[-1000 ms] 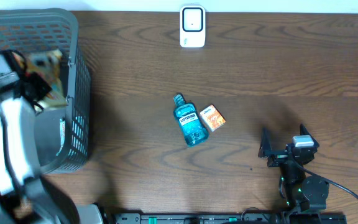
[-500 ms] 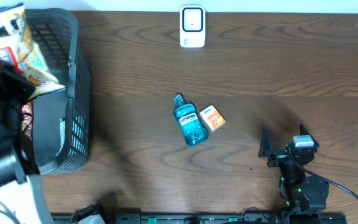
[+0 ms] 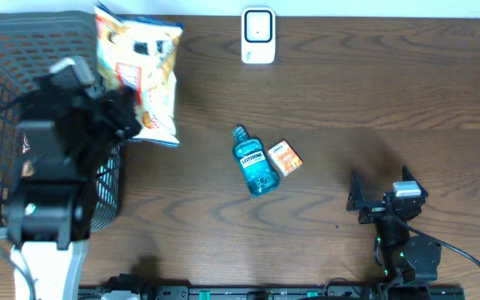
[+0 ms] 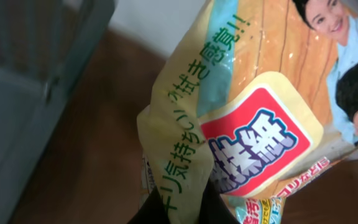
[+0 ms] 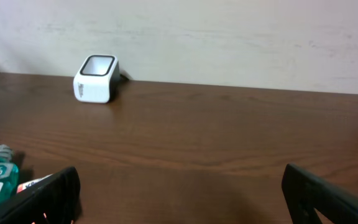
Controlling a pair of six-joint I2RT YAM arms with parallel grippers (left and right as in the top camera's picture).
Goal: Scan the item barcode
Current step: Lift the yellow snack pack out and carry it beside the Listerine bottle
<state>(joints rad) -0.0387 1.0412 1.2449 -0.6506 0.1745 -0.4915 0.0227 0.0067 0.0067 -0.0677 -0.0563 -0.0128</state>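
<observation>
my left gripper (image 4: 178, 210) is clamped on an edge of the snack bag (image 3: 140, 71), which hangs just ahead of it. i'd swing it right and lower it onto the table. my right gripper (image 5: 182, 196) rests, jaws apart.

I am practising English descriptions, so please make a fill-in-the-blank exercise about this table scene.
1. The left gripper holds the snack bag; the right gripper holds ____.
2. The mouthwash bottle is coloured ____.
3. Seen from the robot, the orange box lies on the bottle's ____ side.
4. The scanner is coloured ____.
Missing words: nothing, blue, right, white.
</observation>
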